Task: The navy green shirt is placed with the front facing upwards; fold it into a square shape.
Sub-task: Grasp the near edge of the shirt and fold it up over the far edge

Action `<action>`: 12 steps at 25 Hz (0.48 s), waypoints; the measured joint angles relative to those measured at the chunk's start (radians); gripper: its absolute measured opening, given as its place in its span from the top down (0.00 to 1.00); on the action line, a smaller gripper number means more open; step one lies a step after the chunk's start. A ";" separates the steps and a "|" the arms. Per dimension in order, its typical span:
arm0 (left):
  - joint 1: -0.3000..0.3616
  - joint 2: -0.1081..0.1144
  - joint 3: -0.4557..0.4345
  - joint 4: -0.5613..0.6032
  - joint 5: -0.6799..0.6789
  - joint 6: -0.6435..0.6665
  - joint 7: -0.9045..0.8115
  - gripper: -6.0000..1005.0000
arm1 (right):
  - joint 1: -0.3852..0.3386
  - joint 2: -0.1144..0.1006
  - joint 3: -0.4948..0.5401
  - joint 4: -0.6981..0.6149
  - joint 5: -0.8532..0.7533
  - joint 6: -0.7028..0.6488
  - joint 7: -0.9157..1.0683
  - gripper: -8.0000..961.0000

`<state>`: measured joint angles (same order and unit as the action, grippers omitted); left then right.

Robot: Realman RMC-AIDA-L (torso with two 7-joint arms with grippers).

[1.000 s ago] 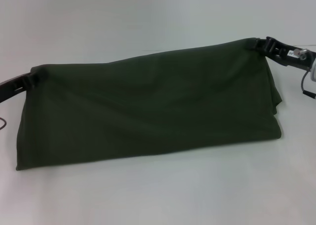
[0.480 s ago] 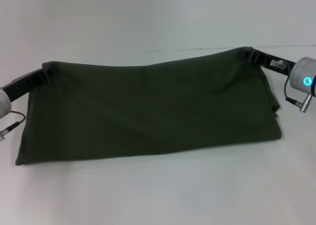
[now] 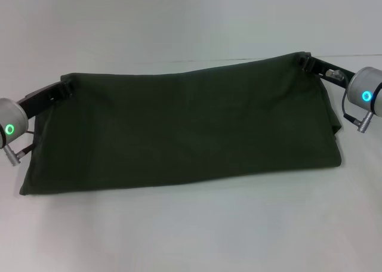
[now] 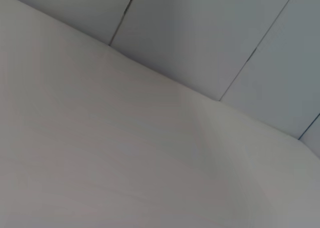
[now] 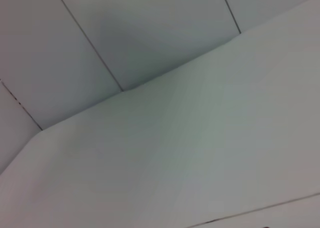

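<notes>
The large dark olive-green cotton shirt (image 3: pixel 185 129) lies across the white table (image 3: pixel 191 236), its far edge raised because the left gripper (image 3: pixel 64 88) and right gripper (image 3: pixel 305 61) each pinch a far corner, seemingly to carry that edge over for a fold.

Bare white table (image 4: pixel 125 158) meeting a grey panelled wall (image 4: pixel 210 33) — nothing else.
</notes>
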<state>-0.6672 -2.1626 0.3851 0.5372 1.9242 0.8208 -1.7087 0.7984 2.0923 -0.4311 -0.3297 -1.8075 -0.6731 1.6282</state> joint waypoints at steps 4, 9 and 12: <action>-0.012 -0.001 0.000 -0.019 -0.007 -0.027 0.019 0.97 | 0.011 0.000 0.000 0.008 0.015 0.019 -0.018 0.92; -0.025 -0.001 0.002 -0.027 -0.020 -0.059 0.029 0.95 | 0.024 0.003 -0.001 0.010 0.015 0.054 -0.025 0.92; -0.026 -0.002 0.002 -0.043 -0.080 -0.078 0.061 0.94 | 0.028 0.004 -0.005 0.013 0.031 0.059 -0.055 0.92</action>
<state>-0.6932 -2.1643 0.3867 0.4941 1.8437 0.7429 -1.6480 0.8262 2.0960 -0.4359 -0.3170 -1.7764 -0.6140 1.5729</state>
